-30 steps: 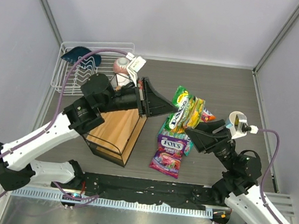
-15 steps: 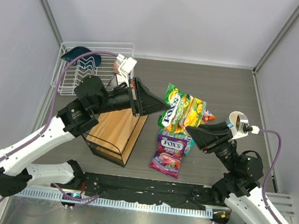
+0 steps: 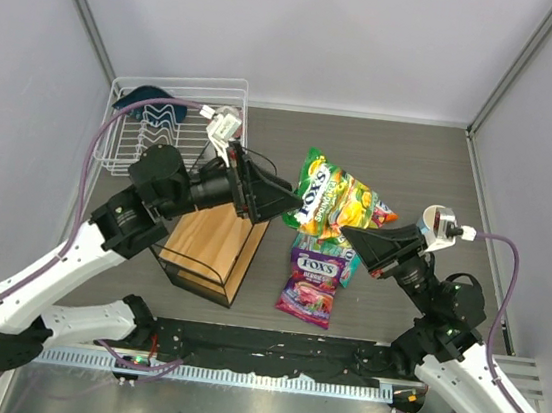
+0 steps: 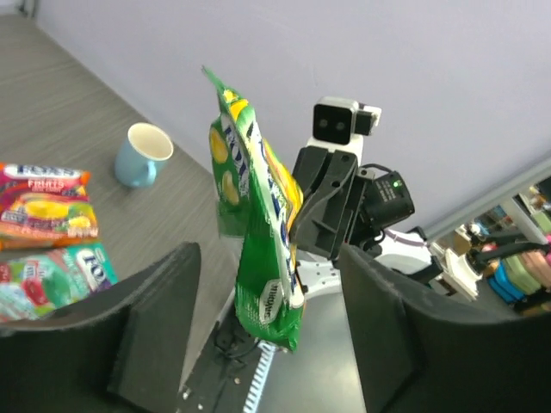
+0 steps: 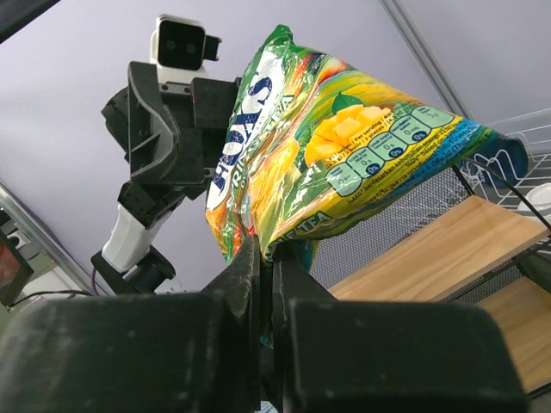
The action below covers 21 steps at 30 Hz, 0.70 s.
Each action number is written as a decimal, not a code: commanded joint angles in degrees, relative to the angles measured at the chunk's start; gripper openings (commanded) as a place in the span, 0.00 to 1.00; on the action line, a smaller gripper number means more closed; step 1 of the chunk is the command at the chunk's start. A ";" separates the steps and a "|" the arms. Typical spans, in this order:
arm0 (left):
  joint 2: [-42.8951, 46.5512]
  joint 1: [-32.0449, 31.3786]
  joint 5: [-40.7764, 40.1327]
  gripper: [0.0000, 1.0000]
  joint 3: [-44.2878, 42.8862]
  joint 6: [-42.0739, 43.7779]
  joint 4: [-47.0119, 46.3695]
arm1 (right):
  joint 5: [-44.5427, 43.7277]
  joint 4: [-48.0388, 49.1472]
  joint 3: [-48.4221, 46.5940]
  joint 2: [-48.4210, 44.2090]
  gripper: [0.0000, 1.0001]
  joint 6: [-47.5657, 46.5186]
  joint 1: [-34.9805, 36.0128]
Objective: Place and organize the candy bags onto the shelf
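The yellow-green candy bag [image 3: 332, 198] hangs in the air between both arms, above the other bags. My right gripper [image 3: 348, 234] is shut on its lower right edge; in the right wrist view the fingers [image 5: 245, 275] pinch the bag [image 5: 344, 163]. My left gripper [image 3: 282, 199] stands open at the bag's left end, and in the left wrist view the bag [image 4: 254, 224] sits between its spread fingers [image 4: 164, 318] without touching them. The purple bag [image 3: 311, 286], teal bag [image 3: 346, 267] and orange-red bag [image 3: 384, 215] lie on the table. The shelf [image 3: 213, 244] stands below my left arm.
A white wire dish rack [image 3: 165, 127] holding a dark blue item sits at the back left. A light blue cup [image 4: 145, 153] stands on the table near my right wrist. Grey walls close in the table on three sides.
My left gripper has opened and let go of the yellow-green bag, pulling back left a little. My right gripper has shut on the bag's edge, and the bag has tilted flatter.
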<state>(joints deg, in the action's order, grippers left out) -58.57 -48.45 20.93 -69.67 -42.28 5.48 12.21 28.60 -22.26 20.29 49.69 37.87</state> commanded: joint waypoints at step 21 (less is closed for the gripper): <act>18.57 0.37 -36.74 1.00 -6.36 23.39 32.76 | -17.98 -14.71 -16.67 18.19 0.01 0.41 5.10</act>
<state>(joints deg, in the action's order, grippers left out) -41.50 -48.27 -9.91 -75.88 -22.02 33.95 2.37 14.48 -34.70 35.59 50.11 39.62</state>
